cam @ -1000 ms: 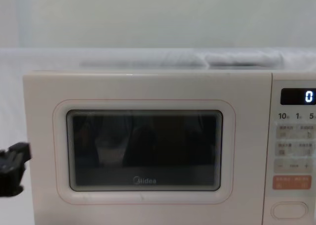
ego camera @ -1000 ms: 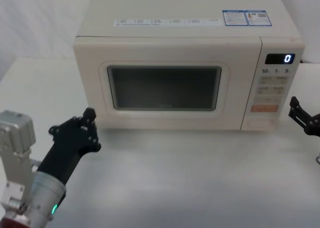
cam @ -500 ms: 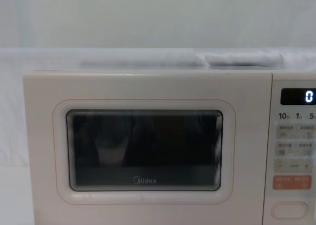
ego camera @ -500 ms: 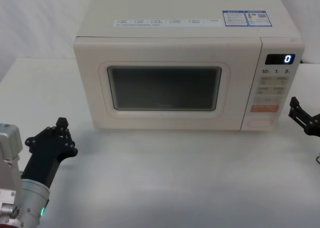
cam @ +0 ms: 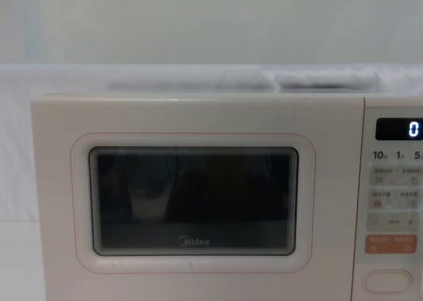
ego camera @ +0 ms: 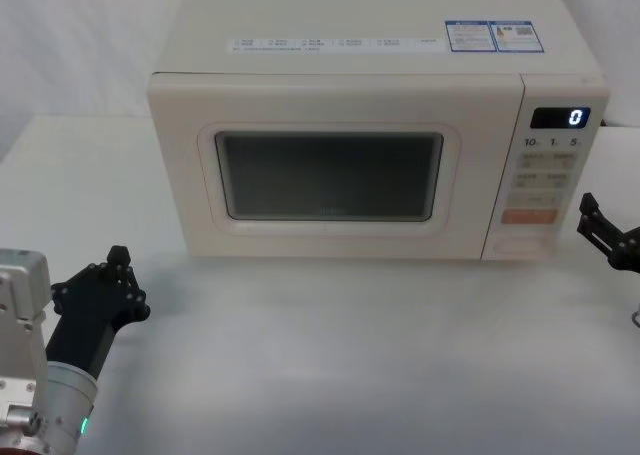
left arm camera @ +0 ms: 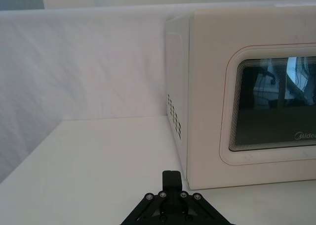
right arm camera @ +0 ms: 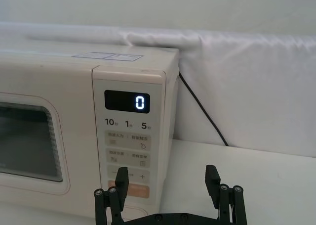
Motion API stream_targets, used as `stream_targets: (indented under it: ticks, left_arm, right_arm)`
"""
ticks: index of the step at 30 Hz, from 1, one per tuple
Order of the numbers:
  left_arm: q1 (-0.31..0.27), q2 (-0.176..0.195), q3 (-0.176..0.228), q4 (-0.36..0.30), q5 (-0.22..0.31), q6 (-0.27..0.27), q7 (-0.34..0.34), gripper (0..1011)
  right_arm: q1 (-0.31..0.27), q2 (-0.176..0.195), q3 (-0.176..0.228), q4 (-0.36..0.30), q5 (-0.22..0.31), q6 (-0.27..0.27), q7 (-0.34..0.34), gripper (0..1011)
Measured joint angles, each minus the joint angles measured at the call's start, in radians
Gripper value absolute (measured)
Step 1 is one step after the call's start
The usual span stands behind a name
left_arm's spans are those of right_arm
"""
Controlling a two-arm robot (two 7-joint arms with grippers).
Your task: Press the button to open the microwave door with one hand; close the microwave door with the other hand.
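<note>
Flanking the shut microwave (ego camera: 350,165): both grippers.

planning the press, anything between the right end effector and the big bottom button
Nothing. In the head view the right end effector sits just right of the microwave, with a clear gap between it and the button.

Parted right pincer (right arm camera: 168,183) before microwave (right arm camera: 84,131)

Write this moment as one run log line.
microwave door: shut | button: untouched | left gripper: table, front-left | right gripper: open, beside panel
</note>
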Motion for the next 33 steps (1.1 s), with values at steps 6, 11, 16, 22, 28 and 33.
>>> stream_targets:
  ticks: [6,11,16,22,28,33]
  left_arm:
    - [-0.001,0.002,0.002,-0.002,-0.003,-0.001,-0.001,0]
    - [-0.001,0.003,0.003,-0.003,-0.006,-0.002,-0.002,127]
    - [-0.001,0.003,0.003,-0.004,-0.008,-0.003,-0.003,273]
    - [-0.001,0.004,0.004,-0.005,-0.009,-0.003,-0.004,437]
    - [-0.001,0.004,0.004,-0.005,-0.01,-0.004,-0.004,658]
    - [-0.001,0.004,0.004,-0.006,-0.01,-0.004,-0.005,816]
  right_arm:
    - [0.0,0.0,0.0,0.0,0.0,0.0,0.0,1002]
    - [0.0,0.0,0.0,0.0,0.0,0.0,0.0,1002]
    - [0.0,0.0,0.0,0.0,0.0,0.0,0.0,1002]
    - [0.0,0.0,0.0,0.0,0.0,0.0,0.0,1002]
    - [0.0,0.0,0.0,0.0,0.0,0.0,0.0,1002]
    - [0.0,0.0,0.0,0.0,0.0,0.0,0.0,1002]
